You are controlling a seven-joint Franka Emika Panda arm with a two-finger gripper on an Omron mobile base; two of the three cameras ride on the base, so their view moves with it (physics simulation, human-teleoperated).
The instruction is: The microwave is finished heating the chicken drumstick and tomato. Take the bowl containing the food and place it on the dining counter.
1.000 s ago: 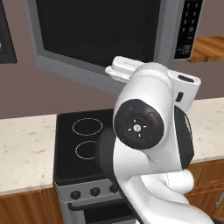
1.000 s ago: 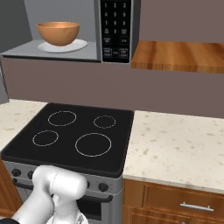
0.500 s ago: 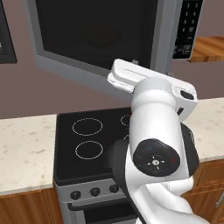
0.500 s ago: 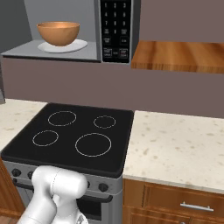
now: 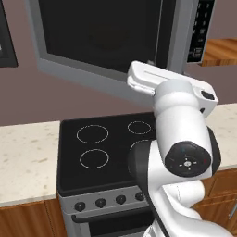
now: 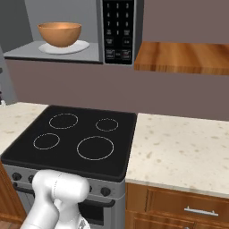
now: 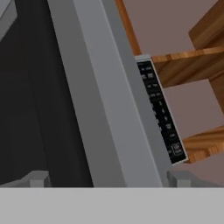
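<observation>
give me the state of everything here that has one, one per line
microwave: door swung open, cavity exposed
bowl: upright on the white plate inside the microwave, untouched
pincer: open, empty, facing the microwave door's edge
stove: burners dark, nothing on them

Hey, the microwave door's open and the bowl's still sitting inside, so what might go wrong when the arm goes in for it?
1. The open microwave door hangs right above the arm; the wrist could clip it while swinging round.
2. The bowl sits on a loose white plate; a nudge may drag the plate or tip the bowl.
3. The open gripper faces the door frame by the keypad, not the cavity, so reaching straight ahead would hit it.
</observation>
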